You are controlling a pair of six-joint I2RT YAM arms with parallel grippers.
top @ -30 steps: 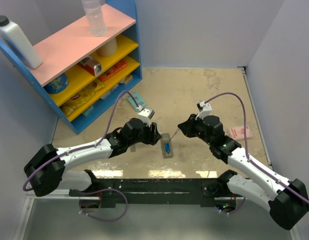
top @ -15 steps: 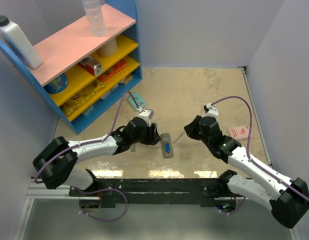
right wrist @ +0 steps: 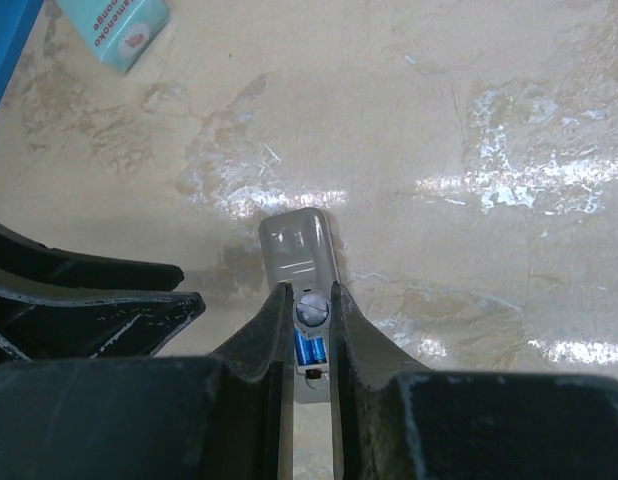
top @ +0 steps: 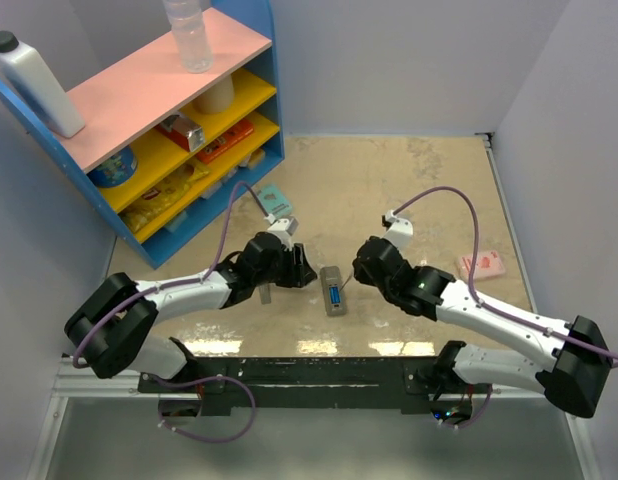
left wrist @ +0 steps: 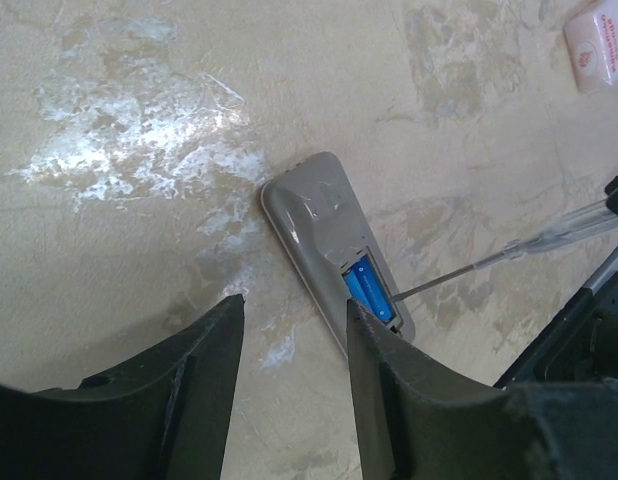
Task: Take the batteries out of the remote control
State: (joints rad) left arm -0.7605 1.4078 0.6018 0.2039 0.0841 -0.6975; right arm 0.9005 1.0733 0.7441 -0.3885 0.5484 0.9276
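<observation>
The right claw (right wrist: 310,288) pinches a thin stick (left wrist: 469,268), tip at the batteries (left wrist: 368,290) in the remote control (top: 333,291); left claw (left wrist: 294,303) stands half-open, empty.

Only blurred, unreadable print shows: on the teal box (right wrist: 114,30) at eleven o'clock in the right wrist view, and on the pink packet (left wrist: 604,50) at one o'clock in the left.

Top view: high behind my bases, looking down on the whole table (top: 389,170).
Left wrist: close, slanting down past my left fingers (left wrist: 194,400).
Right wrist: closer, down between my right fingers (right wrist: 261,345).
Shared: the remote control (top: 333,291), all three.
</observation>
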